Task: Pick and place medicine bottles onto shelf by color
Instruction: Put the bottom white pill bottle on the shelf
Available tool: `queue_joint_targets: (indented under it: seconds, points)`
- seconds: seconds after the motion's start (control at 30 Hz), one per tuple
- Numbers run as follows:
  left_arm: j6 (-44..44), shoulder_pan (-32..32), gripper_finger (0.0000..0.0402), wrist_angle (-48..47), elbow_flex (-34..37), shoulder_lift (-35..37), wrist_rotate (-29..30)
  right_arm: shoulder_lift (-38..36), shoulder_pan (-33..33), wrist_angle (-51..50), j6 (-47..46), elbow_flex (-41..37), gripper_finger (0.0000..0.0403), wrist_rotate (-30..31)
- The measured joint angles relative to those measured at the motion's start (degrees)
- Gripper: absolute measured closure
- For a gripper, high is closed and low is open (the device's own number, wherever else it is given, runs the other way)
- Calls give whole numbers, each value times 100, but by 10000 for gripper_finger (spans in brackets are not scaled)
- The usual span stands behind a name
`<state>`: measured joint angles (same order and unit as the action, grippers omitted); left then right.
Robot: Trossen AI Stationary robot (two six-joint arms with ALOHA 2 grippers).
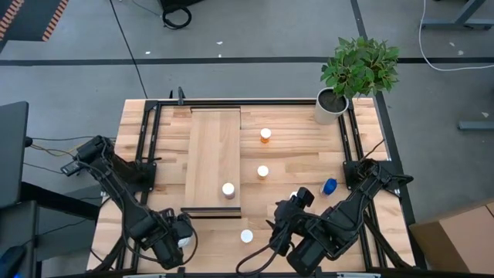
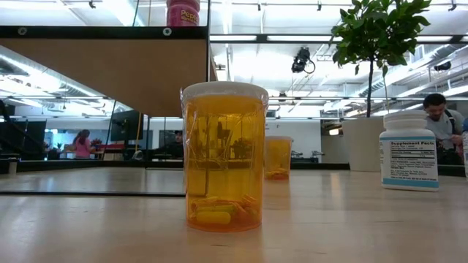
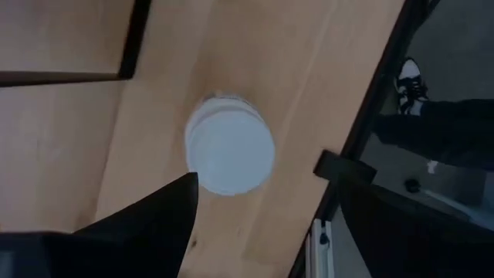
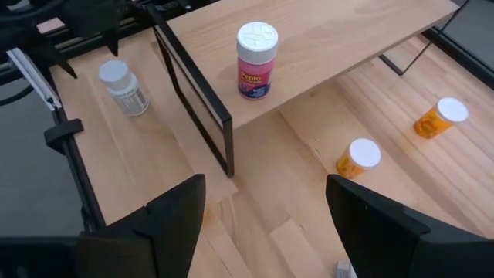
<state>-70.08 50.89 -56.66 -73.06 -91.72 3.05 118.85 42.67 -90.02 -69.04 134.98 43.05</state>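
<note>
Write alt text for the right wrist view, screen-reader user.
A pink bottle with a white cap stands upright on the raised light-wood shelf. Beyond the shelf's dark end frame, a white bottle stands on the table; two orange bottles stand on the other side. The right gripper hangs open in the foreground.

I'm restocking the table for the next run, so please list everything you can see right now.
shelf: one, light wood, table's left half
pink bottle: one, on shelf
orange bottles: three; two right of shelf, one at front edge
white bottles: two; one by the shelf's dark end, one at right
blue-capped bottle: one, standing right
plant: one, white pot, far right corner
left gripper: open, above white bottle
right gripper: open, empty
</note>
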Motion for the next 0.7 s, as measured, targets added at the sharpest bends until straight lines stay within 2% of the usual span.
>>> queue_joint_targets:
  seconds: [0.13, 0.47, 0.7]
  points:
    - [-16, -12, 86, -73, 2, -5, 201, 0, 0, 0, 20, 0, 126, 1]
    - [0, -102, 88, 125, 485, -23, 202, 0, -4, 0, 26, -2, 126, 0]
    - [40, -135, 91, 309, 511, -26, 239, 0, -2, 0, 4, -2, 126, -4]
